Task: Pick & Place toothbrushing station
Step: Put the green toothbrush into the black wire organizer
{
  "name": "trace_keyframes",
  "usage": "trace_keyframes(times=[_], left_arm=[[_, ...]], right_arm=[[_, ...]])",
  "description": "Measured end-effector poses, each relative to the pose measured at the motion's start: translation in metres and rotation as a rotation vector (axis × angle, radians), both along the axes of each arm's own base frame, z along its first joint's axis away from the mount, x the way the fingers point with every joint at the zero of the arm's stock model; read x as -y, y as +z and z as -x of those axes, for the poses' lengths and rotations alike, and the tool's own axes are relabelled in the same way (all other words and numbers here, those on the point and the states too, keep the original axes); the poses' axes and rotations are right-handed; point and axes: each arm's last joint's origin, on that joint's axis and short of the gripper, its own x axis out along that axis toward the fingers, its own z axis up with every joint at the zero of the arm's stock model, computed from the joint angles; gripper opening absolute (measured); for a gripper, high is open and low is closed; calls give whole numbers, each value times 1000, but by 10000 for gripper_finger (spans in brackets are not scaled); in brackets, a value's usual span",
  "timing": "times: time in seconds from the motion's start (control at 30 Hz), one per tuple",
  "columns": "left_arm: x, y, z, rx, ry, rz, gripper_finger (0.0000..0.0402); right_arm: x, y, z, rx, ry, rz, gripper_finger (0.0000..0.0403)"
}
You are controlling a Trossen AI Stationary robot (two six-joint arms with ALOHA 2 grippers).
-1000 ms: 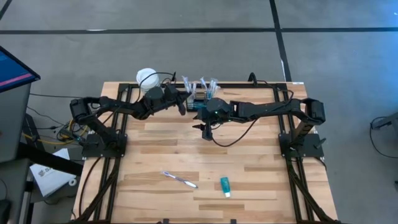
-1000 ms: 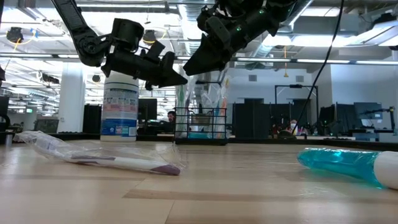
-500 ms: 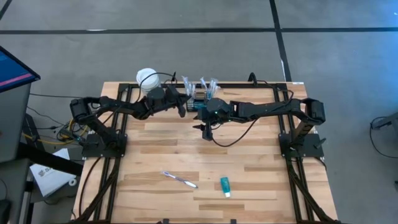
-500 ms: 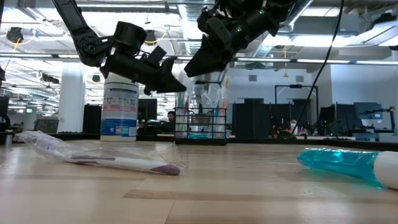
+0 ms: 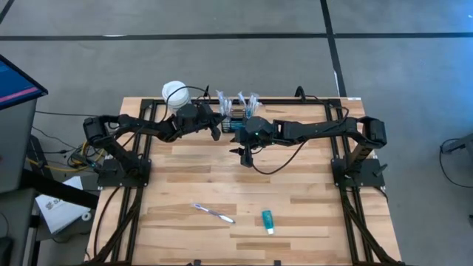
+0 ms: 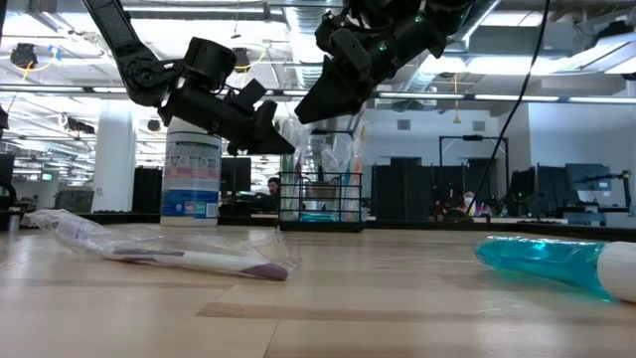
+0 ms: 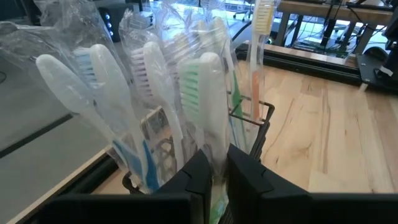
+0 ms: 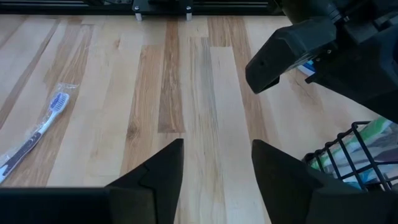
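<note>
- Your left gripper (image 7: 214,167) is up at the wire-mesh basket (image 5: 235,118) on the table's far edge, jaws nearly closed on the plastic sleeve of a green-bristled wrapped toothbrush (image 7: 205,112).
- Careful: that pinch looks to be on film only, so a pull could slip off it, or drag neighbouring brushes and tip the basket.
- Your right gripper (image 8: 214,163) hovers just beside the basket, fingers partly open, holding nothing.
- The arms are close together; any sideways move risks a knock.
- A loose toothbrush (image 5: 213,213) and teal tube (image 5: 267,221) wait near the front edge.
</note>
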Motion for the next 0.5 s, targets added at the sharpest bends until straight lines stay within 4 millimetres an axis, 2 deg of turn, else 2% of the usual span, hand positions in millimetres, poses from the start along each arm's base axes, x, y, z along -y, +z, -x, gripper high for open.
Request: trace_keyframes(times=[0.5], left_arm=[[0, 4, 1, 4, 10, -16, 112]], right_arm=[[0, -3, 2, -30, 0, -4, 179]])
